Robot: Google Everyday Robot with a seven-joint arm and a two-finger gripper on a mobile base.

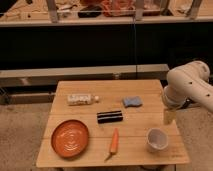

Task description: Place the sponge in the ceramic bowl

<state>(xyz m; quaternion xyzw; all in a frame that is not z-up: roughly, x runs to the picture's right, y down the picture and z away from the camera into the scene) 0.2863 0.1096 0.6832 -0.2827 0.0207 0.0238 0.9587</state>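
The blue sponge is lying on the wooden table, toward the back on the right side. The white bowl is sitting near the front right corner, apart from the sponge. The white arm is reaching in from the right. Its gripper is hanging by the table's right edge, maybe a bit above the wood. It is standing wide open and holding nothing. A black bar, a carrot, an orange plate and a bottle are lying there too.
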